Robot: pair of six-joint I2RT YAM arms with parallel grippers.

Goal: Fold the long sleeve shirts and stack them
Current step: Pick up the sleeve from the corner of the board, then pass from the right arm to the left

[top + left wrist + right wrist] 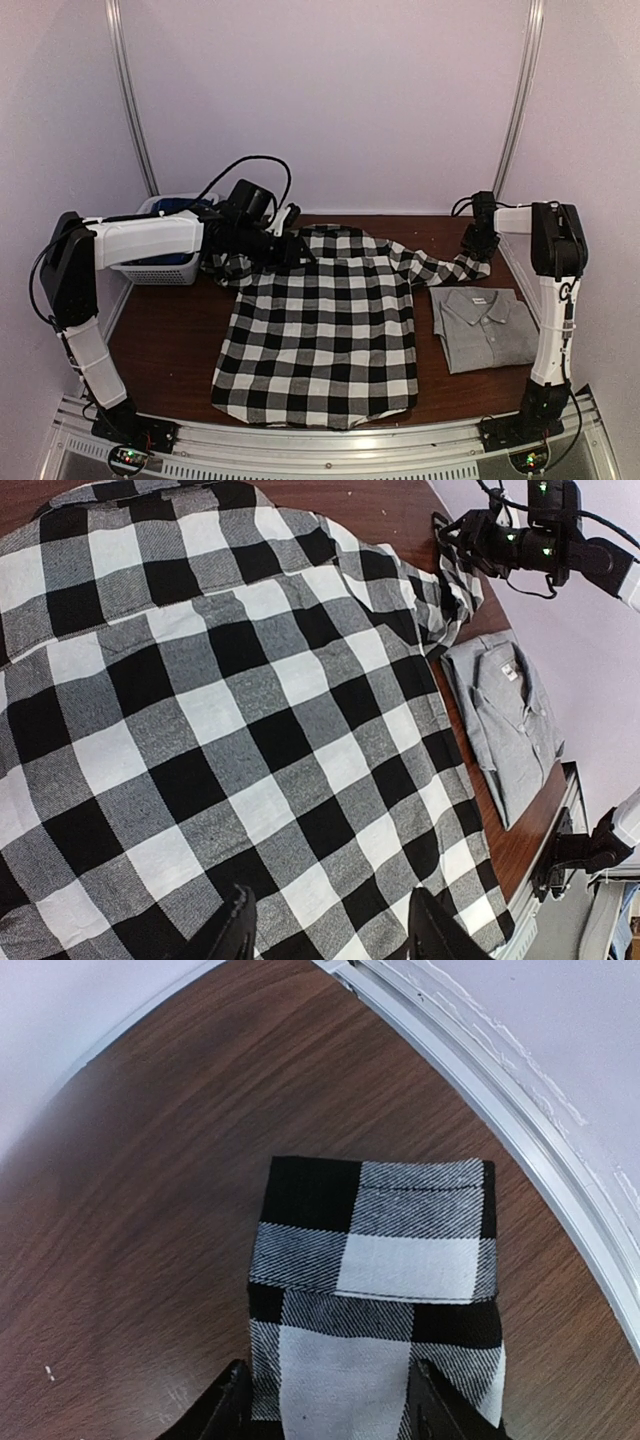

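A black-and-white check flannel shirt (320, 340) lies spread on the brown surface (170, 340), a folded grey shirt (485, 330) just beside it, its neck label (512, 672) too small to read. The right fingers (232, 1410) straddle a sleeve cuff (375, 1250), parted; the left fingers (238, 932) hover apart above the flannel.

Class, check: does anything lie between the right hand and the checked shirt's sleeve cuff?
Nothing visible does. The checked shirt's sleeve cuff lies flat on the table, right at the open right hand; the grey shirt sits apart.
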